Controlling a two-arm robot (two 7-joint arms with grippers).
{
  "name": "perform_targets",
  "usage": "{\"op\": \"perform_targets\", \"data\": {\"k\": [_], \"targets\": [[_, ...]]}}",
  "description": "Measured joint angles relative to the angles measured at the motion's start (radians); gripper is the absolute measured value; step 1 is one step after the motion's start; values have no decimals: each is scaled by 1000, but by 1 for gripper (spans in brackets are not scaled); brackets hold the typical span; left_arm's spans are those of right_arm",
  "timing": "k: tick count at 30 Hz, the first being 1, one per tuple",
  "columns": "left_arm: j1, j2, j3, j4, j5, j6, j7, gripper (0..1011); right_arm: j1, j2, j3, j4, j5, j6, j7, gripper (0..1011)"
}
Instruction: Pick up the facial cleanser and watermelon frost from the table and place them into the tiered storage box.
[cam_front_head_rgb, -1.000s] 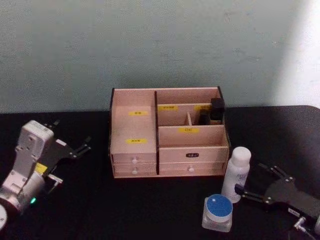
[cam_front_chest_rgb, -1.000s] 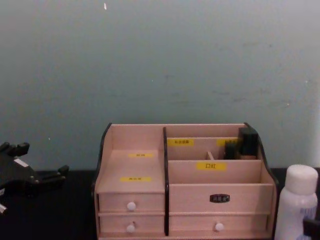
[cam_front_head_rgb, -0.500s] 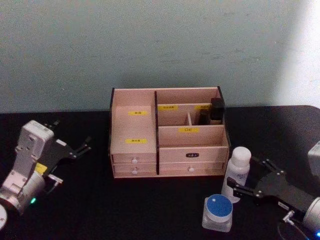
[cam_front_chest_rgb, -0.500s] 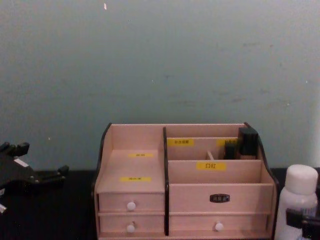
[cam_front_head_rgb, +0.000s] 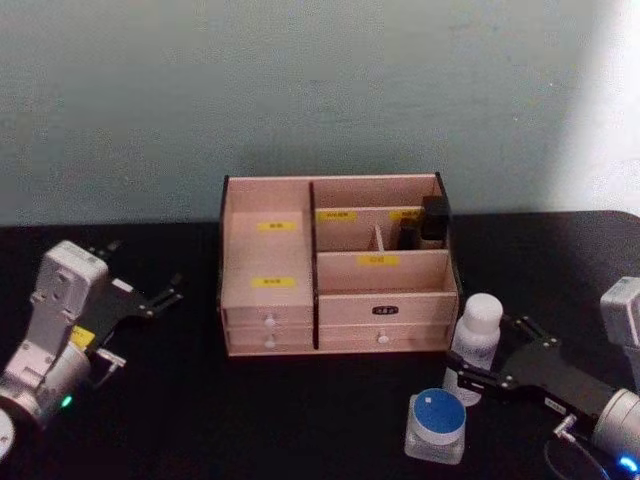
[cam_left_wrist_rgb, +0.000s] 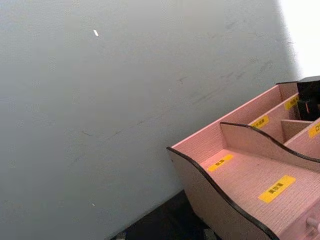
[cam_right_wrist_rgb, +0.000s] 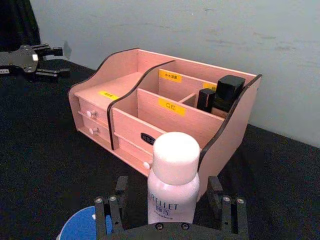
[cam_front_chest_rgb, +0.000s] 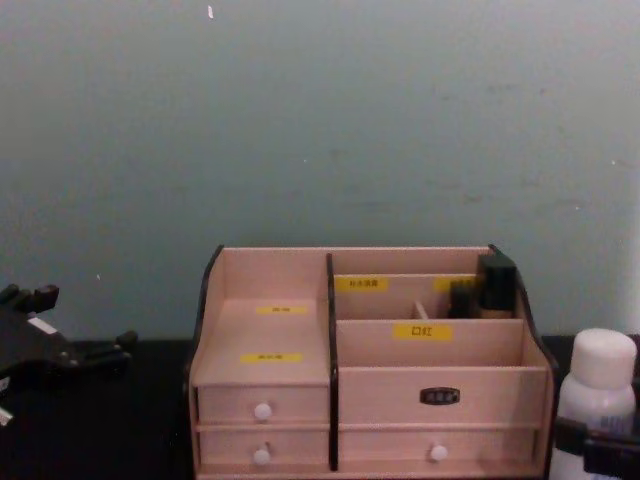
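Head view: the light wooden tiered storage box with yellow labels and white-knobbed drawers (cam_front_head_rgb: 400, 300) stands mid-way across the black tabletop (cam_front_head_rgb: 250, 410). At its 4 o'clock, just beside the front corner, the white facial cleanser bottle with a rounded white cap (cam_front_head_rgb: 476, 335) stands upright. The right tool (cam_front_head_rgb: 487, 350) has its black fingers spread on either side of the bottle; the right wrist view shows gaps on both sides. A squat clear jar with a blue lid (cam_front_head_rgb: 437, 422) sits near the bottle's 7 o'clock. The left tool (cam_front_head_rgb: 140, 275), spread and empty, rests at the box's 9 o'clock, well apart.
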Motion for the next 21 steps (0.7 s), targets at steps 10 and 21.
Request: {"op": "perform_targets", "data": {"k": [10, 21], "targets": [[0, 0, 0, 0, 0, 0, 0, 1001, 7, -8, -2, 8, 10, 18, 5, 1002], [0, 0, 0, 0, 0, 0, 0, 1001, 6, -8, -2, 7, 10, 15, 5, 935]]}}
